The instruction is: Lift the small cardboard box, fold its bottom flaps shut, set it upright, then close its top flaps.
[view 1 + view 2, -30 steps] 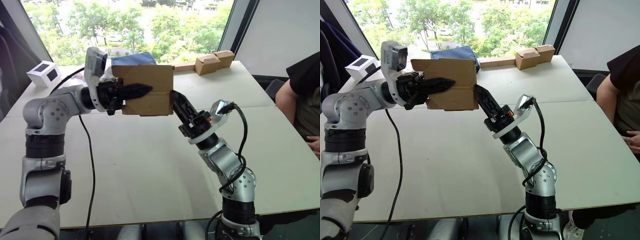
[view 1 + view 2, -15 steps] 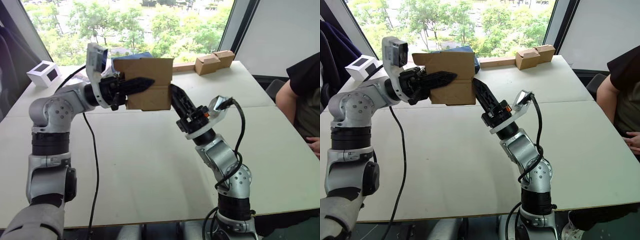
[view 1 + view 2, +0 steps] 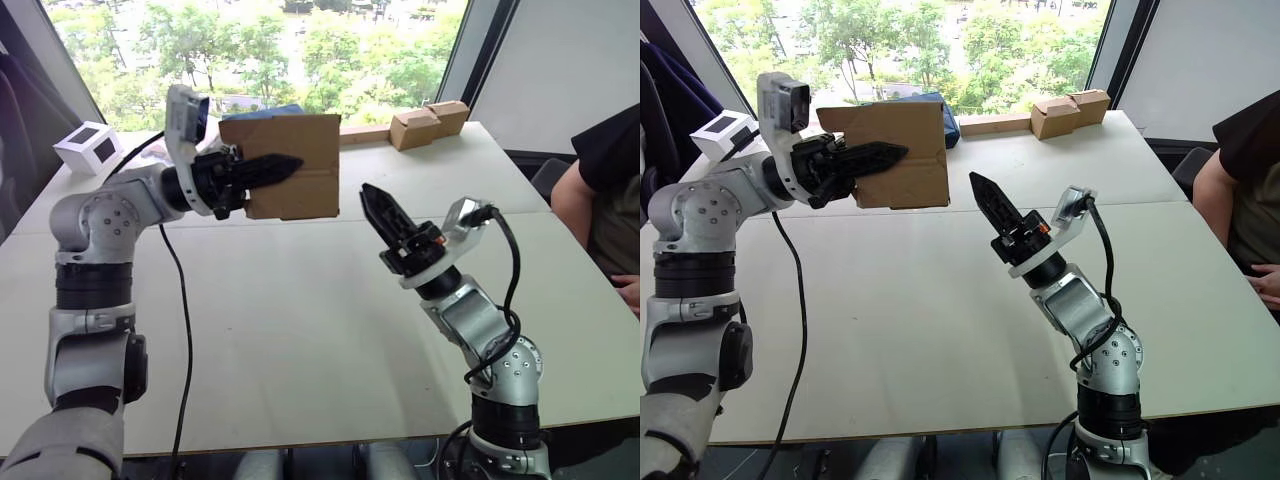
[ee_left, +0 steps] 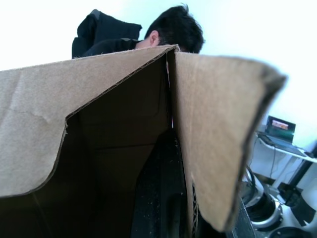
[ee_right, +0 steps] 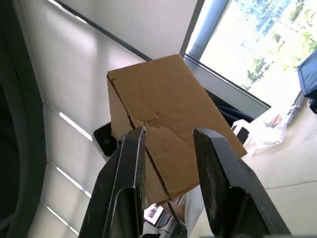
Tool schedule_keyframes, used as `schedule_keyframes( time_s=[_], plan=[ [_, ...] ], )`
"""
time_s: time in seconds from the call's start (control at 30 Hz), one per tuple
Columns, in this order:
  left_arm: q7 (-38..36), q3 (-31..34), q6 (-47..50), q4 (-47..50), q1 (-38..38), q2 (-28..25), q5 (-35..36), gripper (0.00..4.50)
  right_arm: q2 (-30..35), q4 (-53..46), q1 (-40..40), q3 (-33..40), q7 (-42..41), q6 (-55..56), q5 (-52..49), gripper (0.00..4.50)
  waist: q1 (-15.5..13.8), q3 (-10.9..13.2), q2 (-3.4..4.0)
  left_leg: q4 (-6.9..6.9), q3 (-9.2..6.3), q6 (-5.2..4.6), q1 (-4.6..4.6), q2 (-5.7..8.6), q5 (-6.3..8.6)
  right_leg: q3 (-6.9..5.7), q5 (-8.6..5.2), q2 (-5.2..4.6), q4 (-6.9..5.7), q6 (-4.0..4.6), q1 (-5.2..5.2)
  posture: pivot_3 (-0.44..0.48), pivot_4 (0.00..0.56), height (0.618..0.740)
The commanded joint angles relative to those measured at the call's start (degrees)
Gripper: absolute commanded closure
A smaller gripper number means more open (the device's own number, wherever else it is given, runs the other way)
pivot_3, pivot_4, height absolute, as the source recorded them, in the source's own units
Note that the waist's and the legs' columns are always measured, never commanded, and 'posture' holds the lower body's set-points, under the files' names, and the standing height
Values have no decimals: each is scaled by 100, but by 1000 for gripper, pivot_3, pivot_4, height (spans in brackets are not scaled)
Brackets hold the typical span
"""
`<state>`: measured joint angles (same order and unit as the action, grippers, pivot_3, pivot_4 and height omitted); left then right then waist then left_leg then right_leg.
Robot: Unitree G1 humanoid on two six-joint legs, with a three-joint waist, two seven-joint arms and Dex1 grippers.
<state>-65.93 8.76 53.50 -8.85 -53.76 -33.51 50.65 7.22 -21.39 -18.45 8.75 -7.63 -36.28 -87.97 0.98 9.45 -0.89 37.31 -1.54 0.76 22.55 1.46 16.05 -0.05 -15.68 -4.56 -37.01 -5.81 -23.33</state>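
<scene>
The small cardboard box (image 3: 293,166) was lifted, pinched by the left gripper (image 3: 268,168); the parted right gripper (image 3: 383,208) hovered apart, flap folding seemingly unfinished.

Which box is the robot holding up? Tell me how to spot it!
Look at the big window, then at the robot's left gripper raised in front of it. The small cardboard box is clamped there, up in the air above the white table. It is plain brown and the only box off the table, unlike the joined tan boxes and the white box.

No legible text, label or number anywhere.
</scene>
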Motion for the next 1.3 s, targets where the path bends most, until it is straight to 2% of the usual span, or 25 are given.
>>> schedule_keyframes(
  time_s=[0.03, 0.1, 0.17, 0.63, 0.73, 0.83, 0.9, 0.97, 1.03, 1.1, 1.2, 1.3],
  plan=[
    [-43, 187, 56, 125, -70, -58, 178, 4500, 4, -151, -17, 92, -25, 120, -12, 3258, -1, 0, 0, 0, 0, 0, 0, 0, 0, 0, 0, 0, 0, 0, 0, 0, 150, 737],
    [-36, 217, 93, 111, -62, -61, 212, 4500, 27, -133, -20, 93, -19, 150, 101, 3751, -1, 0, 0, 0, 0, 0, 0, 0, 0, 0, 0, 0, 0, 0, 0, 0, 150, 737],
    [-28, 240, 127, 92, -61, -62, 225, 4500, 87, -159, -34, 44, -58, 142, 285, 4472, -4, 0, 0, 0, 0, 0, 0, 0, 0, 0, 0, 0, 0, 0, 0, 0, 150, 737],
    [-104, -4, 120, 34, -59, 16, 49, 4500, 206, -488, -166, -863, -574, -166, 1267, 4472, -15, 0, 0, 1, 0, 0, 0, 1, 0, 0, 0, 1, 0, 0, 0, 0, 150, 737],
    [-148, -43, 111, -8, -60, 24, -27, 4500, 205, -482, -130, -893, -609, -142, 1414, 4472, -14, 0, 0, 1, 0, 0, 0, 2, 0, 0, 0, 0, 0, 0, 1, 0, 150, 737],
    [-239, -213, 86, -112, -127, -97, -261, 4500, 439, -443, 89, -606, -596, -133, 1483, 4472, -16, 0, 0, 1, 0, 0, 0, 1, 0, 0, 0, 1, 0, 0, 0, 0, 150, 737],
    [-410, -504, -89, -158, -241, -292, -610, 4500, 822, -499, 306, -380, -683, -231, 1530, 4472, -30, 0, 0, 1, 0, 0, 0, 2, 0, 0, 0, 0, 0, 0, 2, 0, 150, 737],
    [-717, -1025, -290, -219, -512, -585, -1106, 4500, 1467, -590, 557, -200, -939, -434, 1700, 4472, -34, 1, -1, 3, 0, -1, 1, 6, 0, 0, 0, -3, 2, 0, 4, 0, 150, 737],
    [-1066, -1666, -424, -318, -874, -847, -1638, 4500, 2153, -707, 789, -109, -1288, -589, 1962, 4472, -35, 2, -4, 4, 0, -3, 5, 10, 2, -1, 0, -4, 4, 0, 4, 0, 150, 737],
    [-1582, -2577, -684, -419, -1293, -1093, -2405, 4500, 2872, -856, 978, -52, -1652, -727, 2319, 4472, -38, 4, -4, 5, 1, -8, 5, 7, 4, -2, -2, 0, 6, -2, 6, 0, 150, 737],
    [-1818, -3685, -972, -636, -1869, -1041, -3444, 4500, 3851, -1117, 1258, -123, -2201, -758, 3040, 4472, -49, 4, -1, 4, 2, -16, -1, 8, 9, -2, -6, 3, 9, -7, 13, 0, 150, 737],
    [-1918, -4416, -1265, -742, -2203, -792, -4185, 4500, 4448, -1348, 1414, -342, -2503, -642, 3708, 4472, -40, 5, -6, 9, 1, -23, -2, 8, 12, -2, -13, 5, 13, -17, 22, 0, 150, 737]
  ],
)
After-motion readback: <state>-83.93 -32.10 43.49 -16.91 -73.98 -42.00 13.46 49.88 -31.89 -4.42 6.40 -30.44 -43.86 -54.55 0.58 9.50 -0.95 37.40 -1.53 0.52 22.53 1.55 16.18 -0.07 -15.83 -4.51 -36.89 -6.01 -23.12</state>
